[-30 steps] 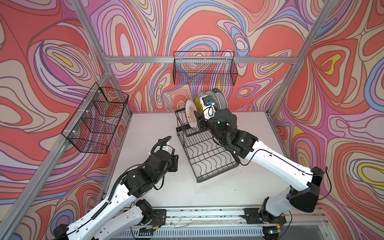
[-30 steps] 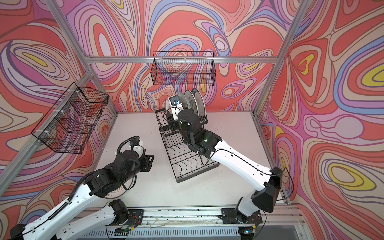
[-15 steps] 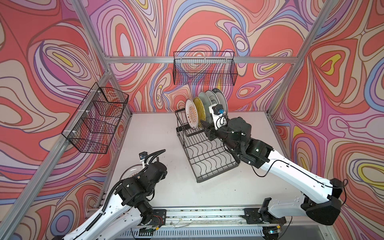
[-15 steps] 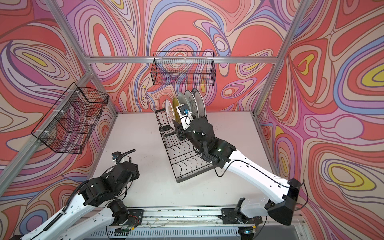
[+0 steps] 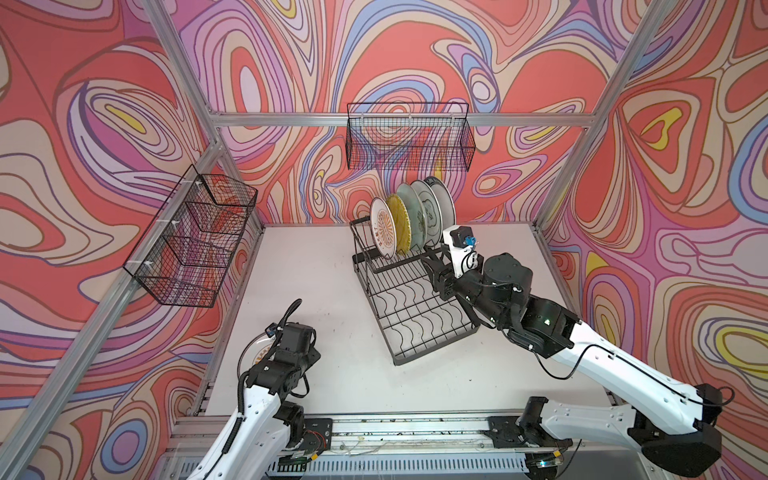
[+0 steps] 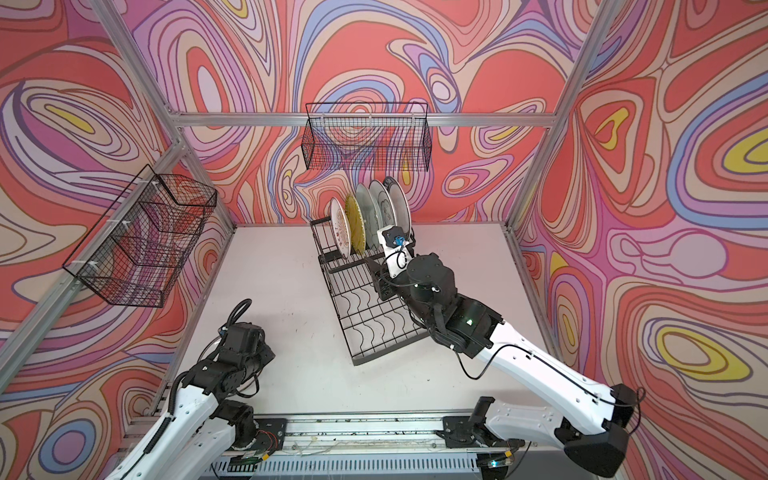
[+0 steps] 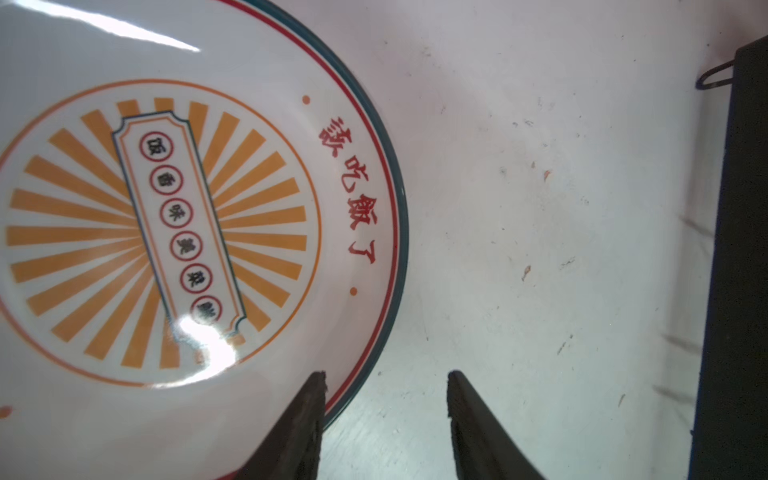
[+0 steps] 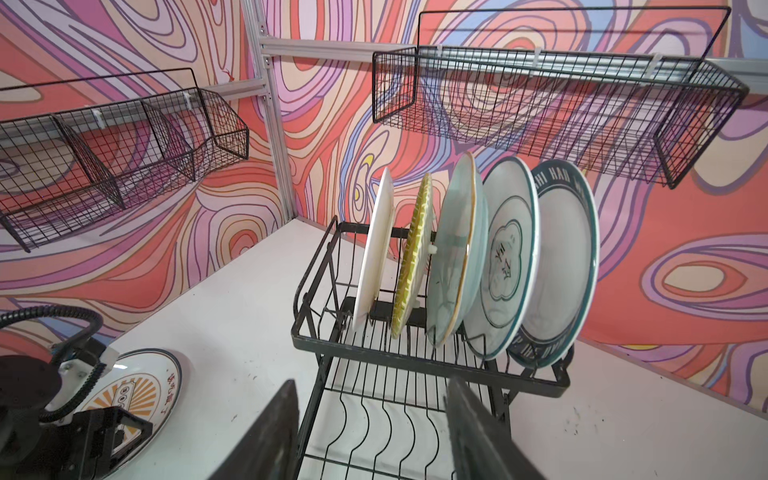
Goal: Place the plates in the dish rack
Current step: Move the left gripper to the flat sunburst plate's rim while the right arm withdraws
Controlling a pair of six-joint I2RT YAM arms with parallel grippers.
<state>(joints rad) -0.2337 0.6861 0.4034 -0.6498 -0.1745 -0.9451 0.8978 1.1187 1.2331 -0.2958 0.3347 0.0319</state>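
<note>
Straddling the plate's rim, the left gripper stands part-open and empty: one finger is over the lip of the last sunburst plate, the other over bare table. The rim arc passes between the tips, close to the plate-side finger. Ht above the plate cannot be told.

The plate lies flat, face up. Being round, it has no long axis, so only the rim's direction at the grip pt matters. Its body extends away on the plate-side finger's side.

In a top view the same plate shows partly under the L arm at the table's front-left, well apart from the dish rack. Five plates stand on edge in the raised tier. The right gripper, also part-open and empty, hangs over the rack's low tray.

Judgement: the L arm is nearer; the next move is prob. a descent to pinch the rim.
</note>
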